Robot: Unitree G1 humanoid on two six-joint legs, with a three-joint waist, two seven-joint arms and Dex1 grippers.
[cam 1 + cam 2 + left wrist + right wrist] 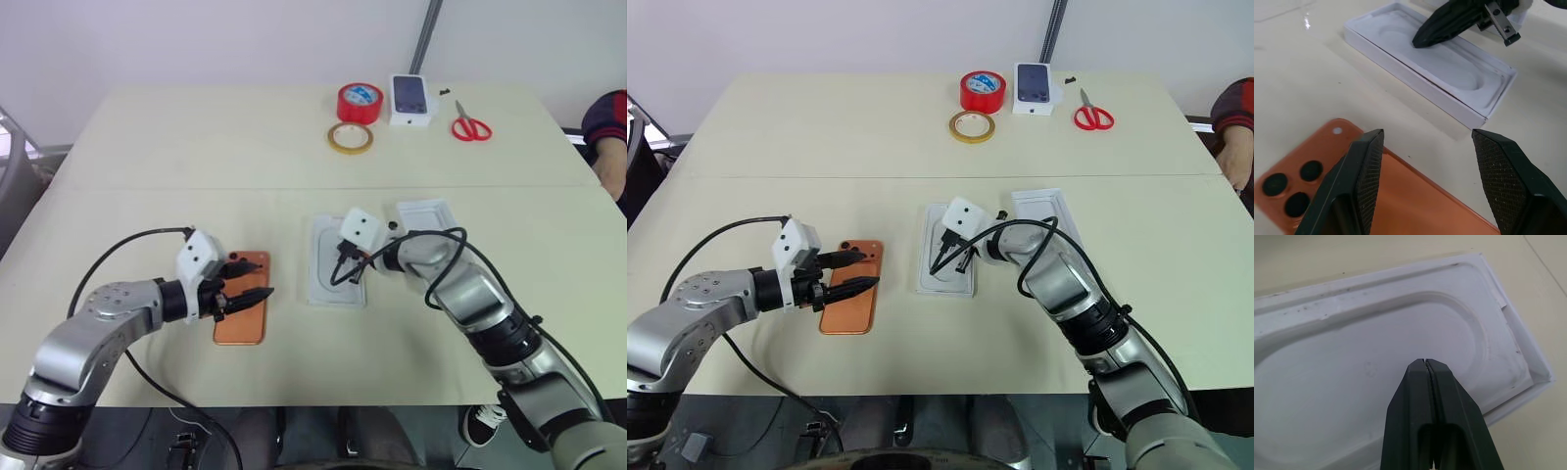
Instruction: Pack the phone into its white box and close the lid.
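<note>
My left gripper hangs with its jaws spread wide over the phone, which lies flat, lenses up, on the table left of the white box. My right gripper is pinched shut, tips down inside the box's oval-recessed insert. The phone looks stiff, slick and thin; I'd grip it across its long edges.
</note>
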